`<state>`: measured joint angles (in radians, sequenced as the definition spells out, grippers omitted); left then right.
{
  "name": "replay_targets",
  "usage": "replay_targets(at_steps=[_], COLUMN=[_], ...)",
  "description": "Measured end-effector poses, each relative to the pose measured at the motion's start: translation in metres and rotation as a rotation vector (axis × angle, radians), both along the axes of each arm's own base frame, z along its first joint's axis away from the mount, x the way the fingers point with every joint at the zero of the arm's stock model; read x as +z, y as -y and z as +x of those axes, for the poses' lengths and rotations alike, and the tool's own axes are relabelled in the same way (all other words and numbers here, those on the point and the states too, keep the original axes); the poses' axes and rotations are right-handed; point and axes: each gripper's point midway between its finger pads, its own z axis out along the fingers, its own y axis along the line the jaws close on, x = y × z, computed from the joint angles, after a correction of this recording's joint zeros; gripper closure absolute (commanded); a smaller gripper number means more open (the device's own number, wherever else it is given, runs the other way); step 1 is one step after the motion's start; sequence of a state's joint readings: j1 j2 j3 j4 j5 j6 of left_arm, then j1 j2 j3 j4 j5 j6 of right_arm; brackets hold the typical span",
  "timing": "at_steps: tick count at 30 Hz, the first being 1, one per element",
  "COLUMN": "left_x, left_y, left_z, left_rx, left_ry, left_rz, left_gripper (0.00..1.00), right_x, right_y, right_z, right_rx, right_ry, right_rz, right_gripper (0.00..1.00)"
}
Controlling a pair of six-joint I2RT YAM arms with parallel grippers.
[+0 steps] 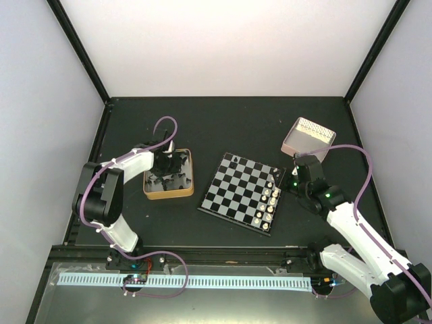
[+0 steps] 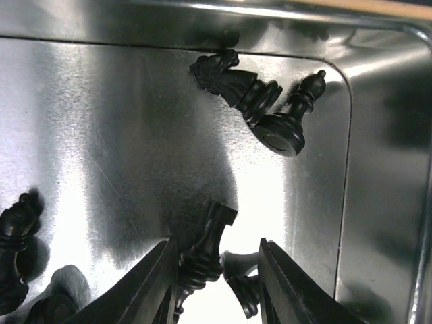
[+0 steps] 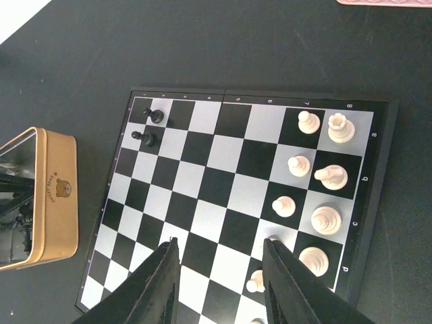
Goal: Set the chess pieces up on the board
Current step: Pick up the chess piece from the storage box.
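Observation:
The board (image 1: pixel 237 192) lies mid-table and fills the right wrist view (image 3: pixel 223 175). Two black chess pieces (image 3: pixel 150 126) stand at its far left corner. More black pieces lie loose in the gold-rimmed tin (image 1: pixel 168 196). My left gripper (image 1: pixel 165 164) is down inside the tin (image 2: pixel 101 135), open, its jaws on either side of a lying black rook (image 2: pixel 206 246) and a second black piece (image 2: pixel 244 291). A black knight (image 2: pixel 226 75) and bishop (image 2: pixel 297 115) lie near the tin's far corner. My right gripper (image 1: pixel 289 181) hovers open and empty over the board (image 3: pixel 221 243).
Several white pieces (image 3: pixel 317 196) stand in two rows along the board's right side. The pink box (image 1: pixel 307 137) stands behind my right arm. The tin's gold wall (image 3: pixel 50 196) sits left of the board. More black pieces (image 2: pixel 13 250) lie at the tin's left.

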<state>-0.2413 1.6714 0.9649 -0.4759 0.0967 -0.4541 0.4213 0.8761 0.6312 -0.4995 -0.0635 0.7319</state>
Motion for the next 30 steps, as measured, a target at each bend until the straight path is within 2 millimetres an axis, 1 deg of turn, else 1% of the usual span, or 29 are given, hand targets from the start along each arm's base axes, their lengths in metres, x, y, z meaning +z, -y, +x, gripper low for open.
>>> replay_targets(at_steps=[5,13,18,22,27,29,30], left_x=[-0.002,-0.015,-0.015,-0.015,-0.008,0.002,0.011], left_y=[0.0,-0.001,-0.001,-0.002,-0.003,-0.003,-0.002], left_z=[-0.002,-0.005,-0.004,-0.004,-0.004,-0.003,-0.002], left_rx=[-0.007,-0.007,-0.007,-0.007,-0.004,-0.005,-0.005], left_ry=[-0.01,-0.045,-0.044,-0.042,-0.022,0.005,0.028], left_rz=[0.002,0.013,0.016,0.018,0.023,0.016,0.009], left_gripper=[0.75,0.77,0.9,0.93,0.93,0.93,0.93], right_x=[0.0,-0.001,-0.001,-0.001,-0.004,-0.005,-0.006], right_y=[0.0,0.0,-0.001,-0.002,-0.008,-0.012,-0.014], right_z=[0.0,0.0,-0.001,-0.001,0.0,0.0,0.001], right_rx=[-0.002,-0.002,0.0,0.003,0.024,0.038,0.048], right_ry=[-0.001,-0.004,-0.005,-0.005,-0.023,-0.03,-0.033], right_rz=[0.003,0.005,0.01,0.015,0.03,0.041,0.05], right_gripper=[0.64,0.64,0.64,0.64,0.64,0.63,0.62])
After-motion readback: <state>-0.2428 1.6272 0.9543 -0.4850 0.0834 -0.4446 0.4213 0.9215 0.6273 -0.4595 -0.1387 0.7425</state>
